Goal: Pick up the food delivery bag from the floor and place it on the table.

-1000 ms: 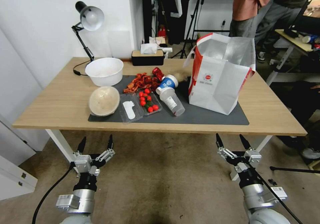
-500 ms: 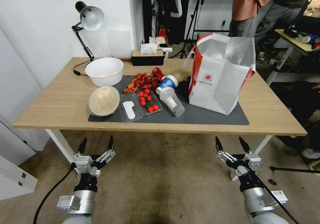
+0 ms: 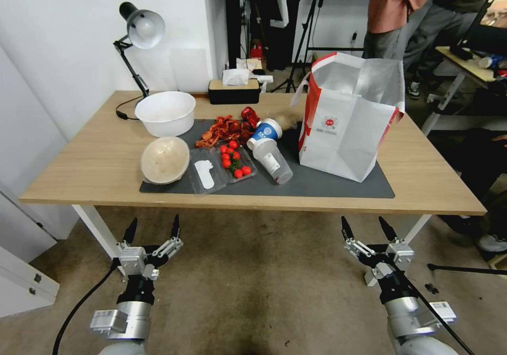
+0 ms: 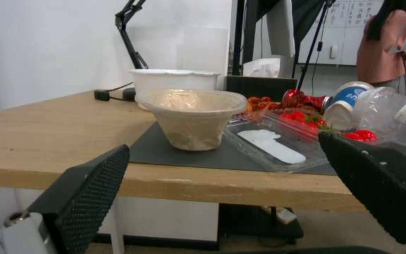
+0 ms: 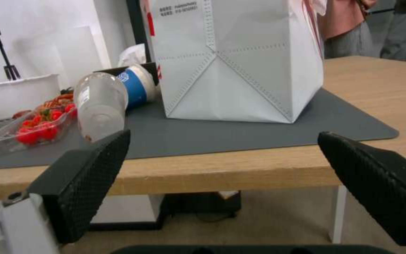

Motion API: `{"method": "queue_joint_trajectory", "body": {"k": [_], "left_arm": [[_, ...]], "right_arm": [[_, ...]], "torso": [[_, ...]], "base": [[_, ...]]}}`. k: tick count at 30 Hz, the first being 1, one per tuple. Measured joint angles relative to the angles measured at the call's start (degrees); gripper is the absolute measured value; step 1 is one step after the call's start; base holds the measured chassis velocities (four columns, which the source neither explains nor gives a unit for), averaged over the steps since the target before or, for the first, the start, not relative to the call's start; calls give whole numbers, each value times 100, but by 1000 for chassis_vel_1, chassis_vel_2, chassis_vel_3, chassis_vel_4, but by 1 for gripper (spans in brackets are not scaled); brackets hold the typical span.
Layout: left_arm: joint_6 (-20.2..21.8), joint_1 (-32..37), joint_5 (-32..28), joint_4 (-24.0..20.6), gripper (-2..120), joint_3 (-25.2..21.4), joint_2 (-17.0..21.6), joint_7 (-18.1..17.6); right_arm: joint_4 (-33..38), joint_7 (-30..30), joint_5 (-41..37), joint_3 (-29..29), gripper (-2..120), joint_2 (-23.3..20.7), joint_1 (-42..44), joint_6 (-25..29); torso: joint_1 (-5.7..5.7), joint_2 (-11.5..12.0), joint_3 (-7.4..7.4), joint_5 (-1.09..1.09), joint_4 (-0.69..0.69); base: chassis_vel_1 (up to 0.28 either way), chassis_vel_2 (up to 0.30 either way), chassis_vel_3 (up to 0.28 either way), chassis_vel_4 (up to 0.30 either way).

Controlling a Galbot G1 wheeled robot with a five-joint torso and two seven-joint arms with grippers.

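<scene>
— Biggest first? Floor [image 3: 253, 291]: brownish-grey, stained, bare beneath both arms. Above it, light-wood tabletop [image 3: 95, 165] on white legs, dark grey mat [image 3: 327, 186] across the middle.

— And the food delivery bag [image 3: 343, 128]?

— Up on the tabletop, upright on the right part of the mat, mouth open, foil lining visible, red edges, small round red logo on the front panel. Seen close from the right wrist view too, base flat on the mat [image 5: 259, 134], bag [image 5: 231, 63] touching nothing of the robot.

— Next down in size?

— White bowl [image 3: 165, 113] toward the back left, black desk lamp [image 3: 138, 33] behind it, tissue box [image 3: 234, 91] at the far edge. Beige bowl [image 3: 165, 159] at the mat's left corner. Clear cup [image 3: 272, 160] lying on its side, blue-banded cup [image 3: 265, 131] tipped beside it, just left of the bag. Clear tray of cherry tomatoes [image 3: 232, 159] between the beige bowl and the cups.

— Arms?

— Left gripper [image 3: 152, 227] low in front of the tabletop's near edge, left side, fingers spread wide, nothing between them. Right gripper [image 3: 368, 225] likewise on the right, below the bag, fingers released and empty, well apart from the bag.
</scene>
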State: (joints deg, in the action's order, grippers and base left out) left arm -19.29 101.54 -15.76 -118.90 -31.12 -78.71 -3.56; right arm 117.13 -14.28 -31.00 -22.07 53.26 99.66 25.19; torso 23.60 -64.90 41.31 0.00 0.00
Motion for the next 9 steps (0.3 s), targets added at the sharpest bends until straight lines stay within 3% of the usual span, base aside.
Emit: {"method": "queue_joint_trajectory", "body": {"k": [9], "left_arm": [[0, 0, 0, -3, 100, -1, 0, 0]], "right_arm": [[3, -4, -1, 0, 100, 0, -1, 0]], "torso": [[0, 0, 0, 0, 0]], "base": [[0, 0, 0, 0]]}}
